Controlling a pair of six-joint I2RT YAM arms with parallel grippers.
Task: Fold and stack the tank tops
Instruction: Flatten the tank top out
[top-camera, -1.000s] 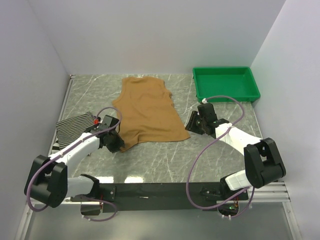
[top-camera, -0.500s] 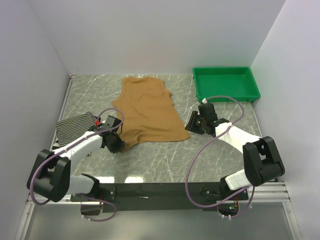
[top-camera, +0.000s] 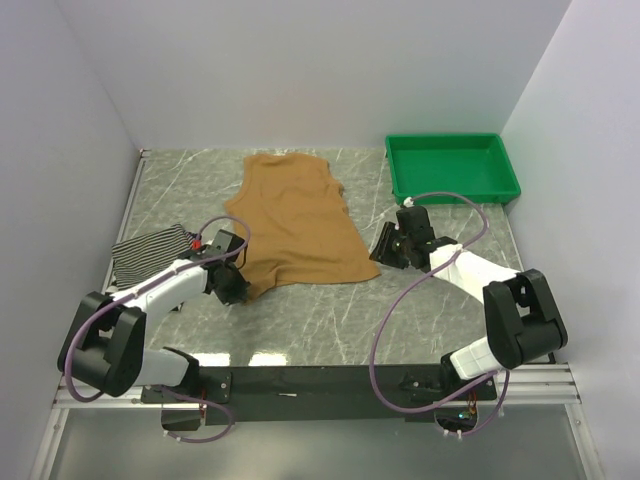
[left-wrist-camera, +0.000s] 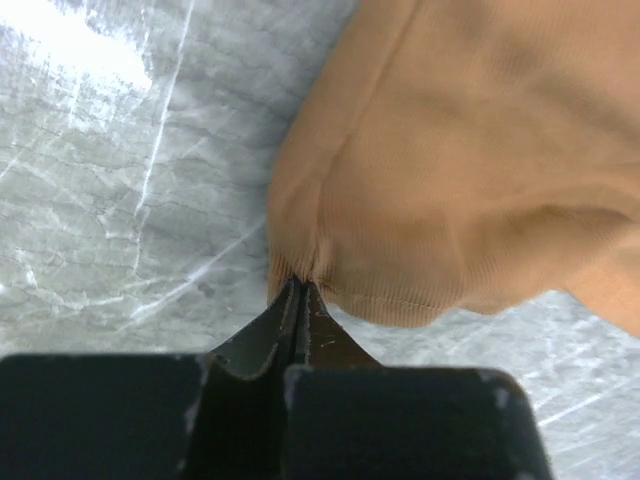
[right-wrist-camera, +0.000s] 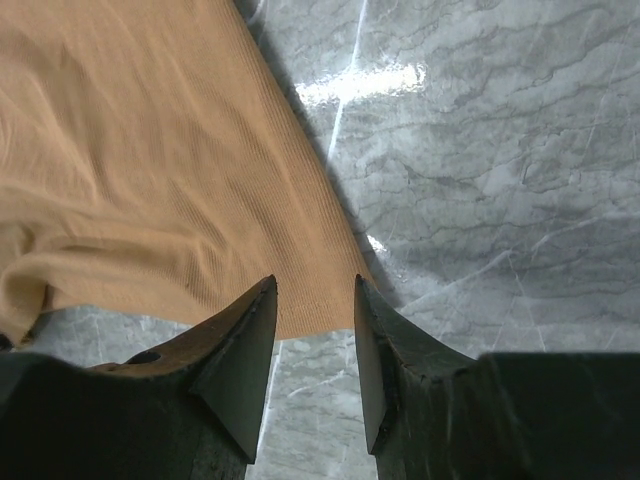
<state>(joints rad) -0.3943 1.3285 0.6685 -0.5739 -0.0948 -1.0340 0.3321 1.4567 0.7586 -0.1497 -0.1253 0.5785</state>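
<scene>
Pinching the near left corner of the tan top (top-camera: 295, 220), the left gripper (top-camera: 232, 288) has its jaws pressed together on the hem. In the left wrist view the cloth (left-wrist-camera: 470, 150) bunches into small folds right at the closed tips (left-wrist-camera: 300, 290), and the rest of that corner lies on the grey marbled table (top-camera: 330, 310).

The tan top lies spread flat in the middle of the table, neck toward the far wall and hem toward the arms.

At the near right corner of the hem, the right gripper (top-camera: 385, 250) hangs low with its jaws apart. Seen from the right wrist, the two dark fingers stand on either side of the cloth's corner (right-wrist-camera: 130, 150), with the gap (right-wrist-camera: 315, 290) over the edge of the hem and nothing clamped.

A striped top (top-camera: 150, 255) with thin black-and-white lines lies folded at the left edge of the table, just beside the left arm. A green tray (top-camera: 450, 139) sits in the far right corner, well apart from both tops.
</scene>
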